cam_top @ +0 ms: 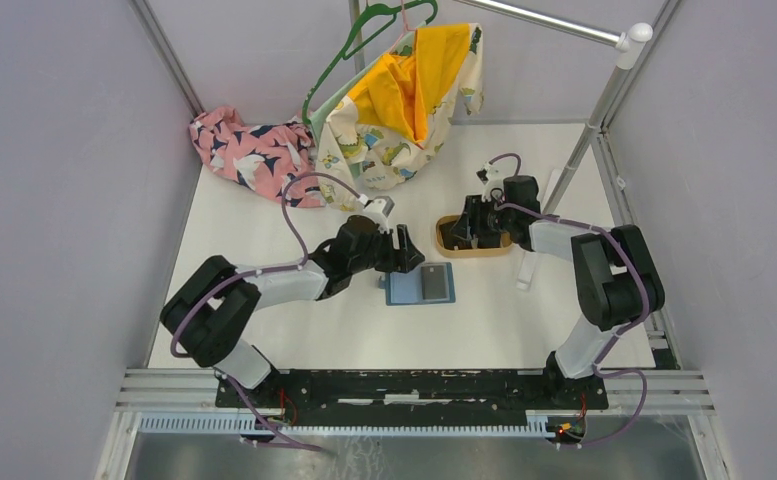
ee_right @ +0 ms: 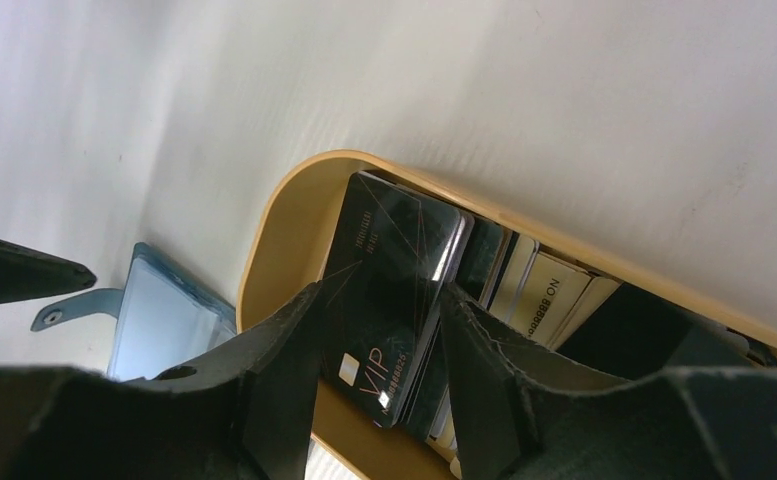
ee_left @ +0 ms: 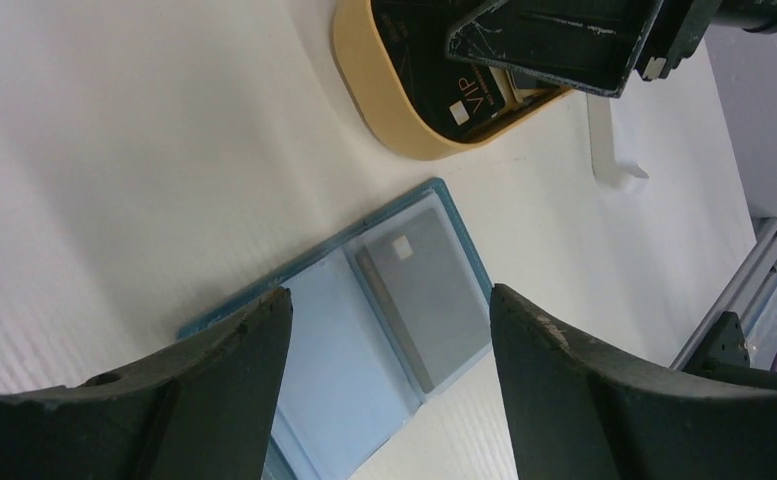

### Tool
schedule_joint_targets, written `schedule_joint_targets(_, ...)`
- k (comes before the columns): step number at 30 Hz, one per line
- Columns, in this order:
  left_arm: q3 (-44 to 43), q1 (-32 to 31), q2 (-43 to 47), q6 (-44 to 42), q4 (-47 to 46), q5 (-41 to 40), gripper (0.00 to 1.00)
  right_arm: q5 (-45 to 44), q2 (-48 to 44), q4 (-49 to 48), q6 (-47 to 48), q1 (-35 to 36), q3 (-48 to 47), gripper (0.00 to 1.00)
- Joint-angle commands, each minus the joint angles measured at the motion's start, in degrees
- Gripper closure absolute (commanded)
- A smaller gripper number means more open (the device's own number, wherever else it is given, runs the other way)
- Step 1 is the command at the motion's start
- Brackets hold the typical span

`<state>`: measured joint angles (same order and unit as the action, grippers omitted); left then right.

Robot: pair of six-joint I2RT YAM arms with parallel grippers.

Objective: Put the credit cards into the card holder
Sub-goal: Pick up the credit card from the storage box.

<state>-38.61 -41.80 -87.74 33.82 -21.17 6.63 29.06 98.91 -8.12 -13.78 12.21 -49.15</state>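
while both arms reach out from their bases at the near edge of the white surface (cam_top: 294, 330), the work sits mid-way across it.

nearest lies one teal card holder (cam_top: 402, 289), opened flat so its pockets face up, its snap tab (ee_right: 64, 310) sticking out at one side. one grey card (cam_top: 432, 282) already sits inside the clear pocket of its right half. the left end effector (cam_top: 401, 248) hovers at the holder's far-left edge with jaws spread wide and nothing between them. my guess is that it is moving to steady the tan tray.

just beyond, to the right, stands one oval tan wooden tray (ee_right: 284, 215) that keeps the loose cards gathered. the right end effector (ee_right: 379, 295) is lowered into it, jaws partly apart on either side of one black card (ee_right: 394, 250) marked vip, which tops the stack. i cannot tell whether the pads actually pinch it. under and behind it show another dark card and a few pale cards (ee_right: 549, 290), mostly edge-on, so an exact count is not possible; at least four in all.

at the far edge, well apart from the task, lie one pink patterned cloth (cam_top: 244, 150) and one dinosaur-print garment (cam_top: 364, 150) with yellow lining, draped on one green hanger (cam_top: 364, 30).
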Motion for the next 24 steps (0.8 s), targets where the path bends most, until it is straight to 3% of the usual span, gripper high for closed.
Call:
schedule_joint_targets(1, -5.6, 0.6, -4.2, 0.1, -2.1, 1.9, 0.23, 1.0, 1.0, -1.8, -3.3, 0.0, -1.6, 0.48)
schedule_joint_targets(12, -14.5, 1.3, -14.1, -0.7, -0.1, 4.1, 0.31, 8.6, 2.3, -5.8, -10.5, -0.2, -0.4, 0.53)
schedule_joint_targets(24, -16.6, 1.4, -16.5, -0.9, 0.7, 5.5, 0.35, 16.5, 1.6, -12.6, -17.4, -0.4, 1.6, 0.60)
